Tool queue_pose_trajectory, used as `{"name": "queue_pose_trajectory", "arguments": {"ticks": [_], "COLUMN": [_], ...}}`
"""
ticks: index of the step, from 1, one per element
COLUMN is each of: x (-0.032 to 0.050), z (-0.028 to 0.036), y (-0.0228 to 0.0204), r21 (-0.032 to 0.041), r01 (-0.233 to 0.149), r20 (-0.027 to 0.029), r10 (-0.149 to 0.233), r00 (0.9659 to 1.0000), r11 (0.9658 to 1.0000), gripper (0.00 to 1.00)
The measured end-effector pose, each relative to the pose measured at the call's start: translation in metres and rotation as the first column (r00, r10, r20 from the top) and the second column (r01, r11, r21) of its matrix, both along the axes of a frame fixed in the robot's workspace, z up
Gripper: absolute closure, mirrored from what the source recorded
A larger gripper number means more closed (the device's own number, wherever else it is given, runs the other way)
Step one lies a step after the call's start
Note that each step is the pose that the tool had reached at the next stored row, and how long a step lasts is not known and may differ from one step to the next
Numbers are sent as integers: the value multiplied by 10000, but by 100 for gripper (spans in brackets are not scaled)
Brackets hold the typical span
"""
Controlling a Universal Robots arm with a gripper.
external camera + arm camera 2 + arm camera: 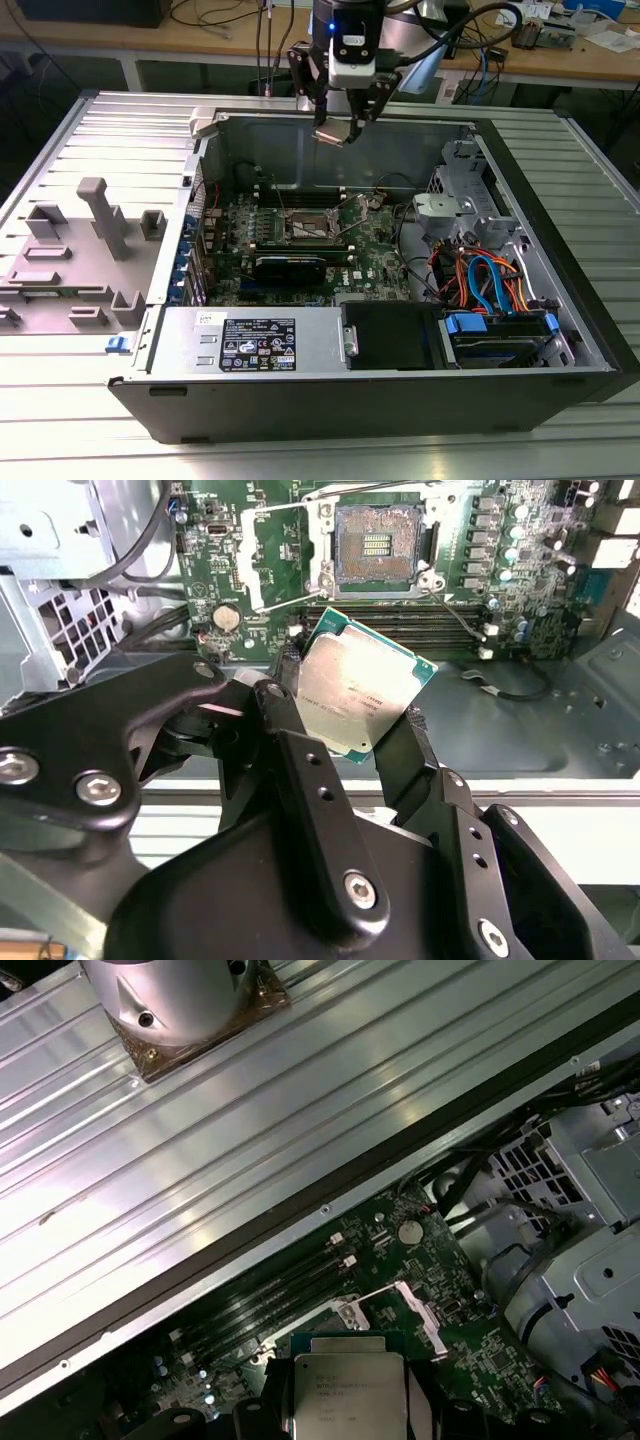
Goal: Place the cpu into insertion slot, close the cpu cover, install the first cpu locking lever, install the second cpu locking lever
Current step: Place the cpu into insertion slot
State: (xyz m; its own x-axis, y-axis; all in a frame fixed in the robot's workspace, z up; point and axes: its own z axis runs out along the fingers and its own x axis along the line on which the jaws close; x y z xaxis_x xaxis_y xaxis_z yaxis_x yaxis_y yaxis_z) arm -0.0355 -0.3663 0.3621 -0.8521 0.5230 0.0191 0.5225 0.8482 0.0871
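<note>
- In the exterior view, the gripper [343, 128] hung above the far wall of the open computer case [300, 400], at twelve o'clock from the insertion slot [308, 228] and well apart from it.
- Its fingers were closed part-way on the cpu [335, 134], which sat tilted between them.
- The slot lay on the green motherboard [385, 262], with its dark centre uncovered. The labelled power supply [255, 345] was at six o'clock from it, and the coloured drive cables [488, 280] at about three o'clock.
- A grey fixture tray [80, 250] rested on the ribbed table [560, 440], at nine o'clock from the case.
- In the second wrist view, the gripper [350, 705] pinched the cpu [362, 692] by two opposite sides. One black finger [300, 740] pressed on each side, and the silver-grey top was tilted toward the camera.
- Beyond the chip, the insertion slot [377, 545] stood open and empty, its gold contacts showing. The long memory slots [400, 620] lay between chip and slot, and a coin cell [227, 617] sat near them.
- In the first wrist view, the cpu [348, 1400] was clamped in the gripper [348, 1408] above the board.
- The cpu cover [415, 1310] stood raised just beyond the chip, near the coin cell [408, 1230].
- A round metal mount [180, 1000] sat on the ribbed table [250, 1130] past the case rim.
</note>
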Motion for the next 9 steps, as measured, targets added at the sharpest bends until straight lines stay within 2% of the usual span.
{"name": "queue_pose_trajectory", "arguments": {"ticks": [9], "x": [-5], "z": [-13], "y": [0], "r21": [0], "r01": [717], "r20": [0], "r10": [-717], "r00": [9974], "r11": [9974], "gripper": [45]}}
